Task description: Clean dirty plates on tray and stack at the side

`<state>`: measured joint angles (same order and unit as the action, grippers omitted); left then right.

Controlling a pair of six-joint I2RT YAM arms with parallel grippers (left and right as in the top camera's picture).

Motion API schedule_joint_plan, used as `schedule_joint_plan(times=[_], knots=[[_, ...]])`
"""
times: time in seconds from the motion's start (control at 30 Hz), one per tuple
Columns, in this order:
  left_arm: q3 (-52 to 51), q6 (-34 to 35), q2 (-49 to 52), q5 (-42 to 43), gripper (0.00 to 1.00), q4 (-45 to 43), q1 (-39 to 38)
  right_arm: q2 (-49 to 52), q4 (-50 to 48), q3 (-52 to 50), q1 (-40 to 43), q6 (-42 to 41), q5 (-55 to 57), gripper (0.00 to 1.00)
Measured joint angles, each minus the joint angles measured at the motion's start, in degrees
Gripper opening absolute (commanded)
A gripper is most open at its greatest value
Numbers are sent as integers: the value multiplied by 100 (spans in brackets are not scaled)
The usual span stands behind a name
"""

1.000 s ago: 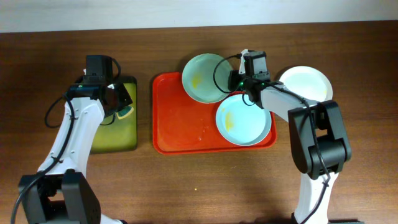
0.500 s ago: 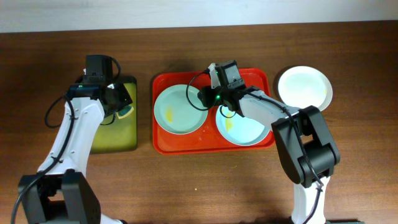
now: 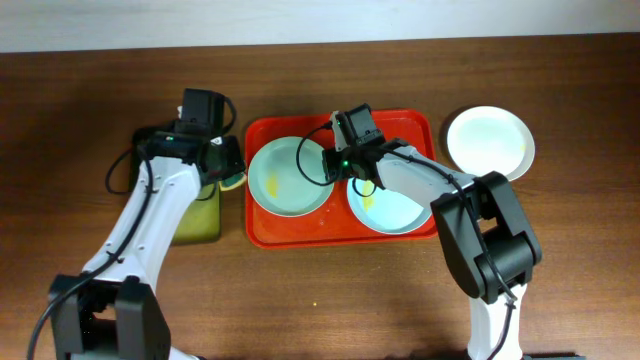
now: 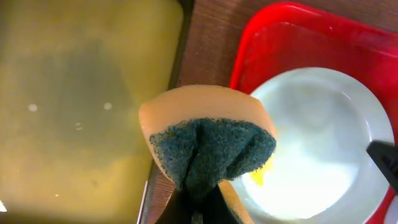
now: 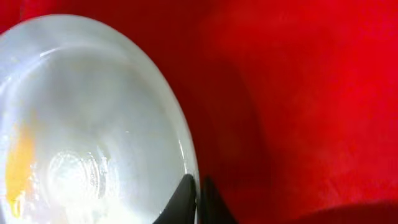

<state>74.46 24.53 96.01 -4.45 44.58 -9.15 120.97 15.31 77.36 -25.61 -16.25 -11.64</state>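
**Item 1.** My right gripper (image 5: 198, 198): narrow, pinching the right rim of the smeared plate (image 3: 288, 178), which lies at the left of the tray (image 3: 300, 232). Risk: the hold is on thin rim only, so scrubbing pressure may tip or slip the plate.

**Item 2.** My left gripper (image 4: 194, 210): clamped on the folded sponge (image 4: 208, 140), above the tray's left rim. Risk: snagging that rim, or shoving the plate into the second plate (image 3: 395, 205) just beside it.

**Item 3.** White plate (image 3: 490, 142): on the table, right of the tray.

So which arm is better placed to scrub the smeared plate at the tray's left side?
Left. The left gripper holds the sponge right beside that plate, while the right gripper is shut on the plate's rim, apparently steadying it.
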Motion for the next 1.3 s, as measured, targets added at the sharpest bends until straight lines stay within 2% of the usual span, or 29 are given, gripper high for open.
schedule_joint_plan(times=[0.1,0.17,0.3,0.4,0.53,0.63,0.73,0.8,0.87,1.0,1.1,1.17,1.3], knots=[[0,0,48,37,0,-164,-636,-55,302,15,0,-813,-2,4],[0,0,479,223,0,-474,-957,-118,522,15,0,-1106,-4,4],[-4,2,1283,1071,0,-1320,-1224,-136,605,13,0,-1246,-20,4],[-4,103,1565,1290,0,-1486,-1266,-136,614,13,0,-1268,-24,4],[33,160,1878,398,0,-1532,-1357,-136,616,13,0,-1311,-35,4],[61,170,1882,-1169,0,-1180,-1241,-136,616,13,0,-1331,-46,4],[68,166,1899,-1731,0,-1005,-1123,-136,616,9,-44,-1344,-114,4],[90,166,1897,-1729,0,-984,-1123,-136,614,9,-48,-1355,-120,4],[122,166,1862,-1333,0,-1025,-1038,-136,614,9,-48,-1351,-111,4],[162,256,1812,680,0,-2055,-938,-136,612,7,-44,-1351,-105,4],[164,365,2022,1029,0,-2391,-968,-136,612,4,-44,-1355,-105,4],[190,382,2124,706,0,-2258,-935,-136,614,4,-44,-1355,-105,4],[313,332,2122,-874,0,-1556,-800,-136,575,4,-52,-1351,-133,4]])
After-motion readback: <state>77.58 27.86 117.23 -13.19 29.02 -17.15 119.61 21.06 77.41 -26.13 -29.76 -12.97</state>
